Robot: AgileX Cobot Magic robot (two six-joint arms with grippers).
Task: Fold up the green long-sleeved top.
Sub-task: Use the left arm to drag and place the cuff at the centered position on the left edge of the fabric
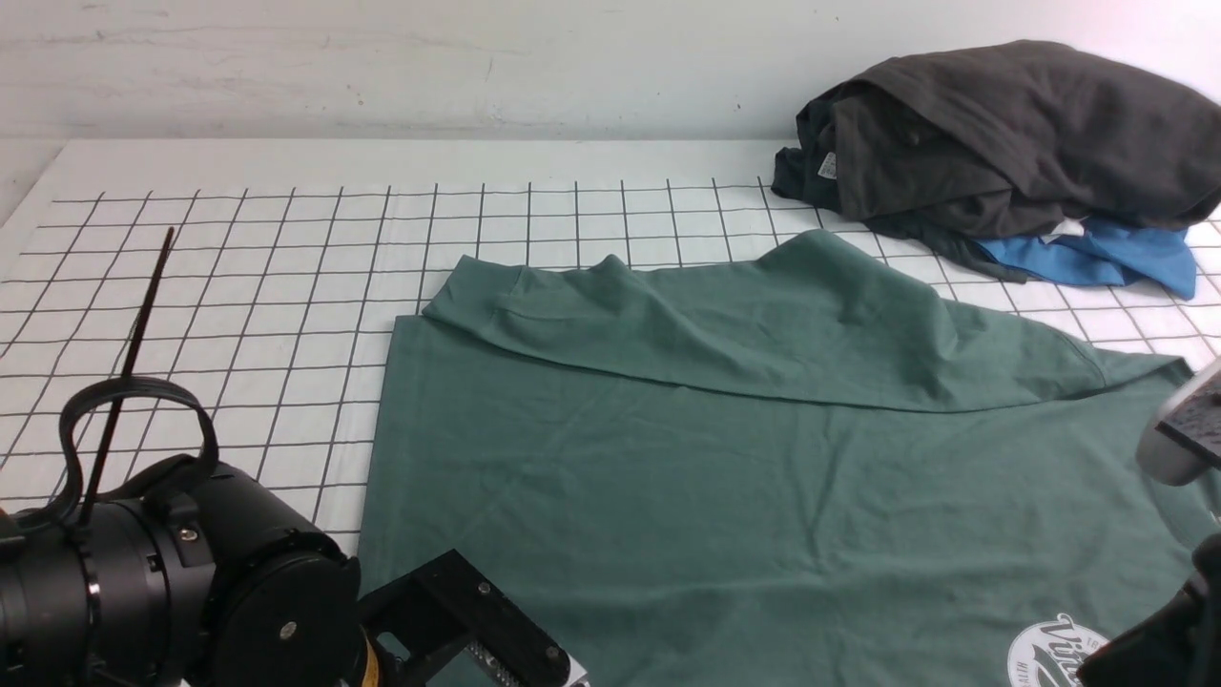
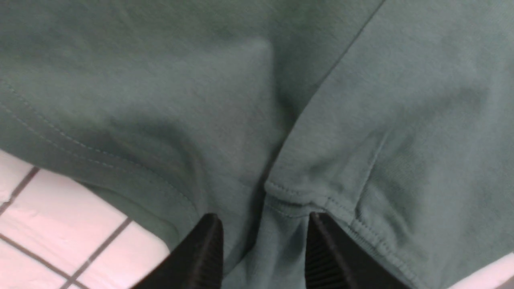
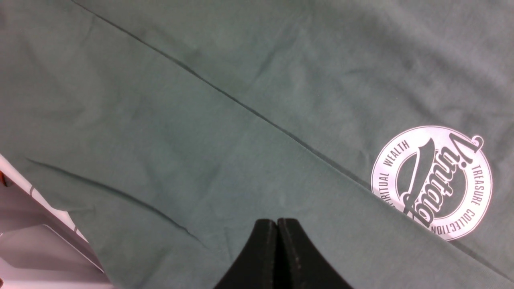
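The green long-sleeved top (image 1: 763, 496) lies spread flat on the gridded table, with one sleeve (image 1: 763, 324) folded across its far side. Its round white logo (image 1: 1057, 655) shows near the front right and is seen again as the logo (image 3: 431, 182). My left gripper (image 2: 263, 218) stands open low over a stitched cuff edge (image 2: 297, 198) of the top (image 2: 200, 100), with loose green cloth lying between its fingers. My right gripper (image 3: 277, 220) is shut with nothing in it, high above the flat cloth (image 3: 200, 140) beside the logo.
A dark charcoal-grey garment (image 1: 1002, 134) is heaped at the back right on a bright blue garment (image 1: 1097, 258). The white gridded table (image 1: 238, 286) shows bare to the left of the top. My left arm (image 1: 191, 572) fills the front left corner, and the right arm (image 1: 1178, 630) the front right.
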